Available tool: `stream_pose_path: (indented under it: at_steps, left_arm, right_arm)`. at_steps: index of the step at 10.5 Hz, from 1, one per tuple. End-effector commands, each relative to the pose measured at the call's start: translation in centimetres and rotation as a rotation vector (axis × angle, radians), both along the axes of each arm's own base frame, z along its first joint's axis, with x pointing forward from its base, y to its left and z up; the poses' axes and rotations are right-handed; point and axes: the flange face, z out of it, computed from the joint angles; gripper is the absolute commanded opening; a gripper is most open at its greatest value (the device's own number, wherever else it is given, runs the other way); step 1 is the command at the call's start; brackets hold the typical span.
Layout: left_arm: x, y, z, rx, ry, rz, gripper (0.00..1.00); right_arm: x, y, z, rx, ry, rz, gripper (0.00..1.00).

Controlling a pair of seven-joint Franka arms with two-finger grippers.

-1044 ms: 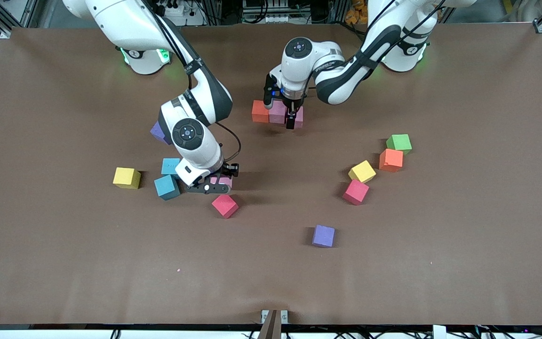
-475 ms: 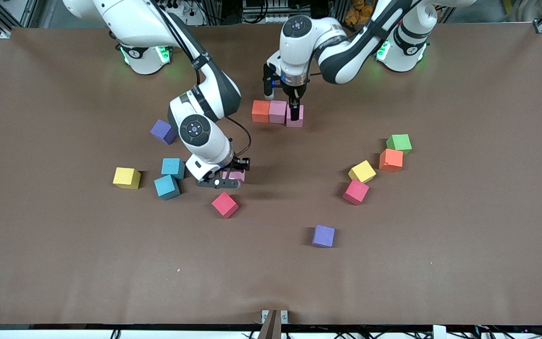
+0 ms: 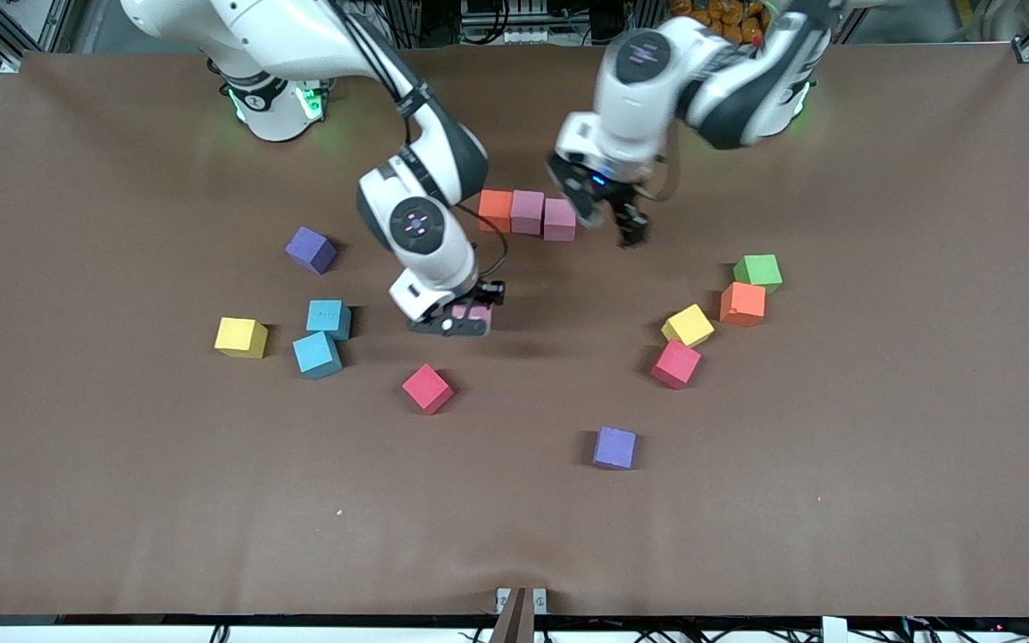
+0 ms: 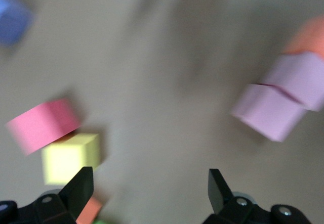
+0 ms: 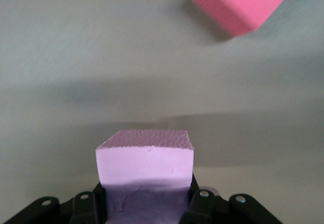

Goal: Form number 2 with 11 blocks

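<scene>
Blocks of matte foam, small equal-sized cubes in several colours, are spread over the brown table surface [image 3: 881, 446]. Largest in view are the two white Franka arms, whose bases are set along the table edge farthest from the front camera. A short row of three touching cubes is laid between the arms: an orange foam cube [image 3: 495, 211] toward the right arm's end, a pink foam cube [image 3: 528, 212] in the middle and a second pink foam cube [image 3: 559, 220] toward the left arm's end. The left gripper [image 3: 611, 217] is held in the air just beside that row, toward the left arm's end, its fingers spread wide and nothing carried. The right gripper [image 3: 464, 320] is closed on a third pink foam cube [image 5: 145, 153] and is held over bare table, with a red foam cube [image 3: 427, 388] lying on the table below it in the front view. Toward the right arm's end are seen a purple cube [image 3: 311, 249], two blue cubes [image 3: 329, 319] [image 3: 316, 354] and a yellow cube [image 3: 240, 338]. Toward the left arm's end a green cube [image 3: 757, 271], a second orange cube [image 3: 742, 304], a second yellow cube [image 3: 688, 325] and a second red cube [image 3: 675, 364] are clustered, and another purple cube [image 3: 614, 447] lies alone nearest the front camera.
</scene>
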Motion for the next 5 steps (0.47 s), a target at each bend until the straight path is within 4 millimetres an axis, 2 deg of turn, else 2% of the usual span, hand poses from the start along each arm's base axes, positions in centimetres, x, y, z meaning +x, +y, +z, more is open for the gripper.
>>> stream_pose_path:
  at_steps: [1,2,3,5]
  left_arm:
    - [5.3,4.5,5.6,-0.012,0.011,0.157,1.0]
    - [7.7,6.5,7.1,-0.017,0.018,0.207,1.0]
    - [10.4,9.6,9.0,-0.036,0.003,0.278,1.0]
    - [15.5,15.7,10.8,-0.098,-0.02,0.407,1.0]
  right_arm:
    - [-2.4,4.7,0.3,0.012,0.0,-0.039,0.12]
    - [-3.3,6.8,0.1,0.015,-0.005,-0.059,0.13]
    - [-4.4,8.9,-0.3,0.016,-0.008,-0.067,0.13]
    - [-7.0,11.2,-1.7,0.008,-0.009,-0.047,0.13]
